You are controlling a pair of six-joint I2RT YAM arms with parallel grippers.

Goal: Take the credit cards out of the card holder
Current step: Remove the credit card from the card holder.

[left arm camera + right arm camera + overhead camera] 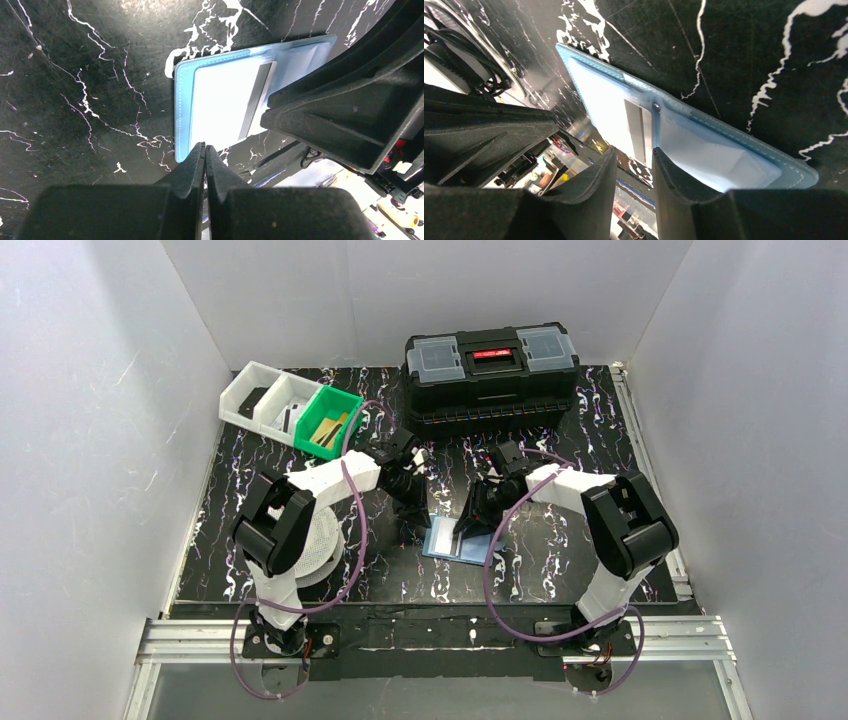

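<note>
The open blue card holder (475, 548) lies flat on the table (250, 455) between your two arms, its long axis running left to right. Your left pincer (205, 152) is pressed together on nothing, tips at the holder's near edge. Your right pincer (634, 160) stands narrowly apart with nothing clearly gripped, poised right at the near edge of the pale, grey-striped card (636, 125) that shows in one half. The right arm is better placed: the card lies straight ahead of its tips, so I judge that you would pinch that edge and draw it out along the pocket.
</note>
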